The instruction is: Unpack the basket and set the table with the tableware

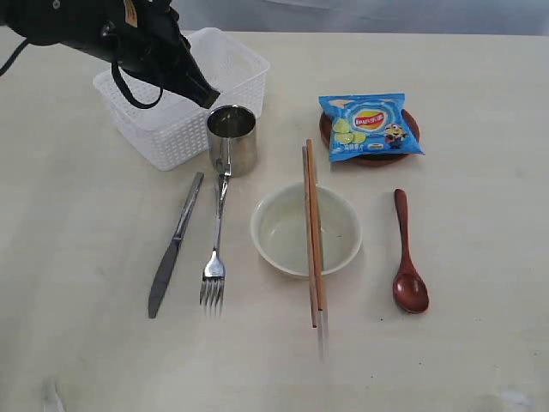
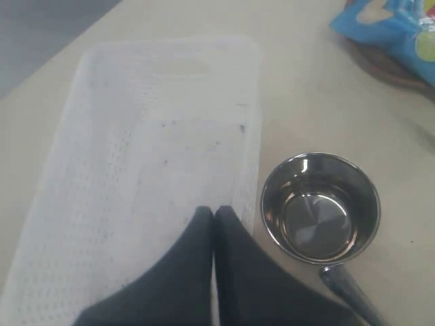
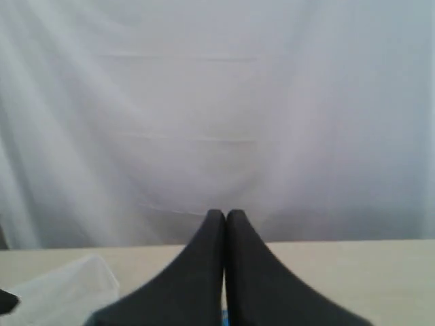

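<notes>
Exterior view: we see the white lattice plastic basket (image 1: 171, 137) empty beside the round steel cup (image 1: 232, 137), 7 tableware pieces (image 1: 283, 232) laid across the pale cream table (image 1: 480, 257). Left gripper (image 1: 210, 96), right gripper (image 3: 225, 214): tips pinched together, empty. Unpacking looks done.

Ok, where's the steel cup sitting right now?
In the exterior view the steel cup stands upright left of centre on the table, beside the near right corner of the basket, with the handle end of the fork at its base.
</notes>
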Action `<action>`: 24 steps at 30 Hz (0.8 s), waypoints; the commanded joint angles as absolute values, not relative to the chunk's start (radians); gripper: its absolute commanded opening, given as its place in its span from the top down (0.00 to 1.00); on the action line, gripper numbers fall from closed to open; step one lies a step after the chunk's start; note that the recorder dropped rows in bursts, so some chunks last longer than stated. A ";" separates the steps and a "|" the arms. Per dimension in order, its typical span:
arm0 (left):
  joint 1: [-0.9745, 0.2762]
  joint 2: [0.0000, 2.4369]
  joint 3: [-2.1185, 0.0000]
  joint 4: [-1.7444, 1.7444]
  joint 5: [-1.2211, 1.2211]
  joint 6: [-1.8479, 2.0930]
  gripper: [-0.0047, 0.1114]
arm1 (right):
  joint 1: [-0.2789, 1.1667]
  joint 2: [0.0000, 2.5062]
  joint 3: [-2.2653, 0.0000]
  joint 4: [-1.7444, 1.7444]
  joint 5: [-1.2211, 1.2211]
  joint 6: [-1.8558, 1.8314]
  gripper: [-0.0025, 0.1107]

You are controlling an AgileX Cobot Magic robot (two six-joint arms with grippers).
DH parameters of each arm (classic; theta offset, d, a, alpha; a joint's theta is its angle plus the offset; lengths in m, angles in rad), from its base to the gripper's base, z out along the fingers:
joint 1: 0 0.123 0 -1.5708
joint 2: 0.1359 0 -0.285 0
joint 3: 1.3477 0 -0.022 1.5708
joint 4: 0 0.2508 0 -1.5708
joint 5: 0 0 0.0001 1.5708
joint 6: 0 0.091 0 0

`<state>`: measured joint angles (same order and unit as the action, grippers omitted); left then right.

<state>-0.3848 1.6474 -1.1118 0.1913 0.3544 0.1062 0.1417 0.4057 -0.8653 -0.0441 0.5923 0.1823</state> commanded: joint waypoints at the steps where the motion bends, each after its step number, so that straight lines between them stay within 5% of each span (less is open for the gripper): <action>1: -0.379 1.640 -1.108 0.179 0.346 0.104 0.96 | 0.056 0.373 -0.660 0.068 0.457 -0.052 0.98; 10: -0.379 1.640 -1.108 0.179 0.346 0.104 0.96 | 0.038 0.285 -0.299 0.130 0.161 -0.156 0.98; 24: -0.379 1.640 -1.108 0.179 0.346 0.104 0.96 | -0.021 0.118 -0.075 0.130 0.154 -0.202 0.98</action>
<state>-0.3848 1.6474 -1.1118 0.1913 0.3544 0.1062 -0.0016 0.1560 -0.1159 0.1233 0.1648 -0.1906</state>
